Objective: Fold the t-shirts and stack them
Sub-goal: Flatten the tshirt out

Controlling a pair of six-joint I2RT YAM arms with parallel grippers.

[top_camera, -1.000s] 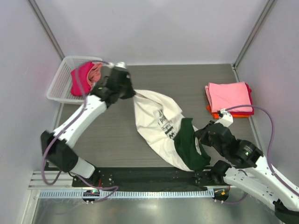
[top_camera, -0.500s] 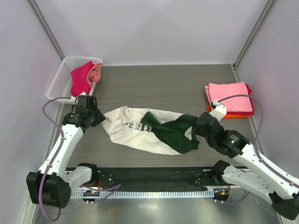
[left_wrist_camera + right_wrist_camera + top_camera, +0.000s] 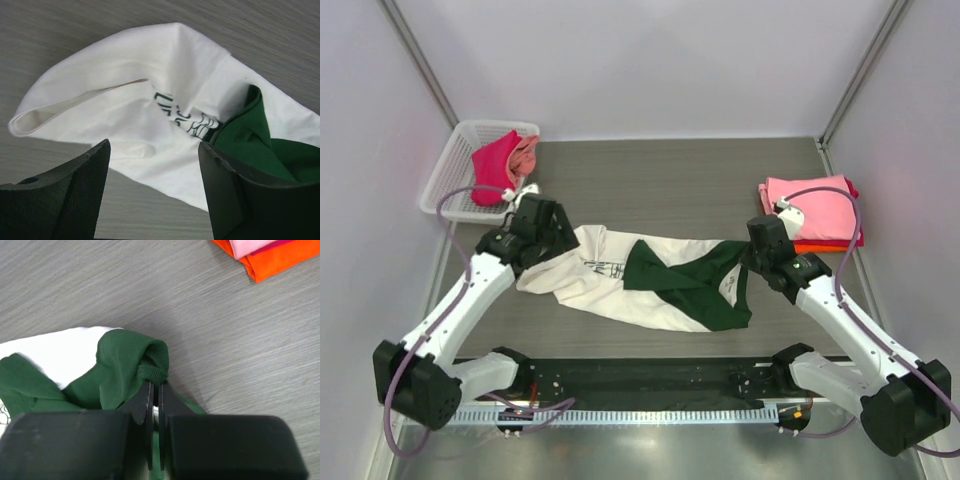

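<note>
Dark printed lettering (image 3: 185, 117) is seen on the cream front of the tee (image 3: 115, 75), just beside a green part of it. In the left wrist view the start of one line is caught, with what may be an "L" and an "I". The cloth is creased across it, so no whole word can be read. In the top view the same lettering (image 3: 604, 268) is too small to be made out.

One camera overlooks the table (image 3: 670, 180) from above; both wrist cameras closely view the same t-shirt (image 3: 605, 288).
</note>
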